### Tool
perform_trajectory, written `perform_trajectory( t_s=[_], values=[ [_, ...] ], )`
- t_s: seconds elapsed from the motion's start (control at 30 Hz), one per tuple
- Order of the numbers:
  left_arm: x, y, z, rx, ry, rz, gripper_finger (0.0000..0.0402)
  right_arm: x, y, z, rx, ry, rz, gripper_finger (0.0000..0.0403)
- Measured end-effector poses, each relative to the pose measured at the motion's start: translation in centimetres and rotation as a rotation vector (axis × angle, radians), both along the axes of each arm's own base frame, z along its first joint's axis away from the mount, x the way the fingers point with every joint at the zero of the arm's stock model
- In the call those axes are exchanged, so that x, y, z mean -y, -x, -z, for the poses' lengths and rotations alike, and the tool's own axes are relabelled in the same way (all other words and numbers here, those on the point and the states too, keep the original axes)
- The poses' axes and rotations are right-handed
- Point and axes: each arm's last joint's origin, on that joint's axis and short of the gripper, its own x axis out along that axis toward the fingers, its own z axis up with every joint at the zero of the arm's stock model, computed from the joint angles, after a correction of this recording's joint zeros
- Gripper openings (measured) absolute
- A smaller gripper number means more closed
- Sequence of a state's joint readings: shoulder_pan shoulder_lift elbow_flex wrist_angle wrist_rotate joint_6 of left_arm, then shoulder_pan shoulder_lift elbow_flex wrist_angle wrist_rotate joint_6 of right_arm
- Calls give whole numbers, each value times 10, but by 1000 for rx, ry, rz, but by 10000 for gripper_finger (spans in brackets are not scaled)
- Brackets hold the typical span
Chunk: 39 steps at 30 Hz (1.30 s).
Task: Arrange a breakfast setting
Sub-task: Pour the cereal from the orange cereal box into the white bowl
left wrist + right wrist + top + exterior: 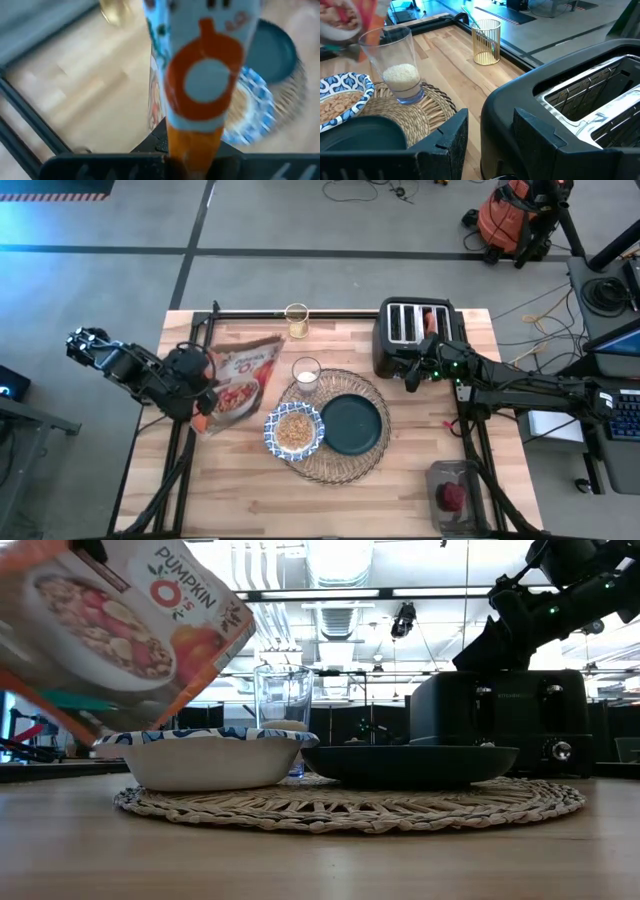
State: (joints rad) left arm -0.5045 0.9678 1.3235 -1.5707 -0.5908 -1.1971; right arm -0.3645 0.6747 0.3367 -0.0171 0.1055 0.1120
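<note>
**A:** From above, where do you stand?

**B:** My left gripper (203,412) is clamped on the lower end of the cereal bag (238,380), held over the table's (400,490) left side. The bag's long axis runs from my fingers up and away toward the small glass (306,372). The patterned bowl (294,431), already holding cereal, lies just to the right of my left fingers, on the woven placemat (340,465) beside the teal plate (351,423). My right gripper (412,379) sits at the front of the black toaster (412,330). Something orange-brown stands in a far slot of the toaster; I judge it the bagel, but cannot be sure.

**A:** And the level view?

**B:** The bag hangs tilted above the bowl's left rim, not touching it. Bowl and plate sit side by side on the placemat, the glass behind them, the toaster to the right.

**A:** Left wrist?

**B:** My left fingers are shut on the bag's orange bottom edge; the bowl lies beyond the bag, toward the plate.

**A:** Right wrist?

**B:** My right fingers stand partly apart with nothing between them, just beside the toaster's near wall. Its slots lie ahead and to one side. The right arm is the nearer one for anything in that toaster.
</note>
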Motion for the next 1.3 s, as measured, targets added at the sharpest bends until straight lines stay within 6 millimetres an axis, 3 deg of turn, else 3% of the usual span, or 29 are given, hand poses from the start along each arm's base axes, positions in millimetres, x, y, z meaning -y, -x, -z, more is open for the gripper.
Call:
perform_trajectory(
  t_s=[0.27, 0.53, 0.77, 0.93, 1.3],
  values=[
    [-12, 2, 26, 111, -396, -155, 0, 0, 0, 0, 0, 0, 0, 146],
    [-20, -6, 76, 170, -631, -357, 0, 0, 0, 0, 0, 0, 0, 146],
    [-35, -6, 129, 111, -685, -521, 0, 0, 0, 0, 0, 0, 0, 146],
    [-42, -4, 156, 144, -726, -620, 0, 0, 0, 0, 0, 0, 0, 146],
    [-55, -1, 180, 104, -764, -742, 0, 0, 0, 0, 0, 0, 0, 146]
  ],
)
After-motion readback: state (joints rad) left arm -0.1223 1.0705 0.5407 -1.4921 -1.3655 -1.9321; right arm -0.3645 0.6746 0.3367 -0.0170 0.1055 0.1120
